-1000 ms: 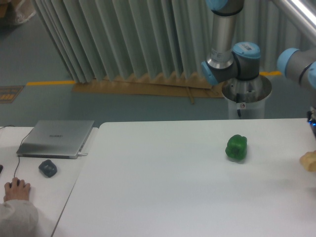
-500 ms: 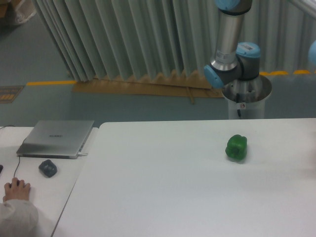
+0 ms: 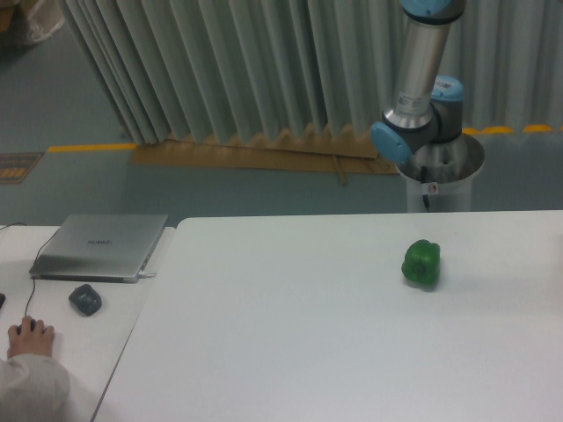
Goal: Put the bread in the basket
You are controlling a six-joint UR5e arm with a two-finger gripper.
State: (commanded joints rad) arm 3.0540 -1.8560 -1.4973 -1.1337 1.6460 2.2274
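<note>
The bread is out of view; no golden-tan loaf shows on the table. The basket is out of view too. My gripper is out of view: only the arm's grey upright link [image 3: 419, 61] and its blue-capped joint [image 3: 413, 132] show at the upper right, above the metal base [image 3: 437, 174] behind the white table [image 3: 290, 334]. A glossy green pepper [image 3: 421, 262] sits on the table at the right, apart from the arm.
A closed silver laptop [image 3: 101, 246] lies on the adjacent table at the left, with a dark mouse-like object [image 3: 85, 299] in front of it. A person's hand [image 3: 31, 337] and sleeve rest at the lower left corner. A pleated grey curtain hangs behind.
The bread, seen at the right edge one second ago, has gone out of the frame. The arm's outer links have swung off to the right, and the upright link has shifted right.
</note>
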